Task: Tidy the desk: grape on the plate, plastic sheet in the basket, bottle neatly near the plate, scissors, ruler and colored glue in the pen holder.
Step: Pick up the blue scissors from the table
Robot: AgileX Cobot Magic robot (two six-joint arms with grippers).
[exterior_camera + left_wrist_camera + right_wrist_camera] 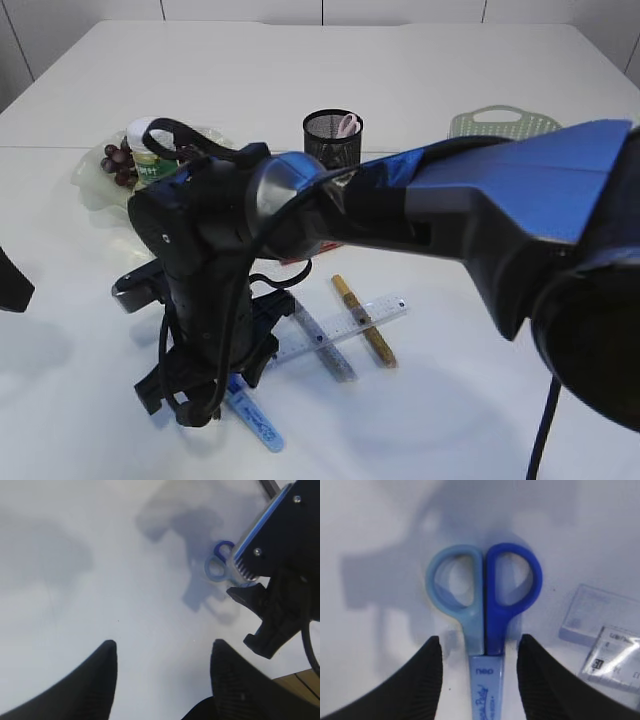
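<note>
Blue scissors (485, 595) lie flat on the white table, handles away from the right wrist camera. My right gripper (479, 645) is open, one finger on each side of the scissors' neck, close above the table. In the exterior view it (205, 395) reaches across to the lower left over the scissors (258, 425). My left gripper (162, 655) is open and empty above bare table and sees the scissor handles (217, 565). A clear ruler (375, 313), a golden glue stick (365, 322) and the black mesh pen holder (333, 135) are in the middle. Grapes (118, 162) and a bottle (150, 150) are at a pale plate (90, 188).
A green basket (500, 122) stands at the back right. A grey strip (325, 340) crosses the ruler. The ruler's end (615, 660) lies just right of my right fingers. Something pink stands in the pen holder. My left arm (12, 285) is at the left edge.
</note>
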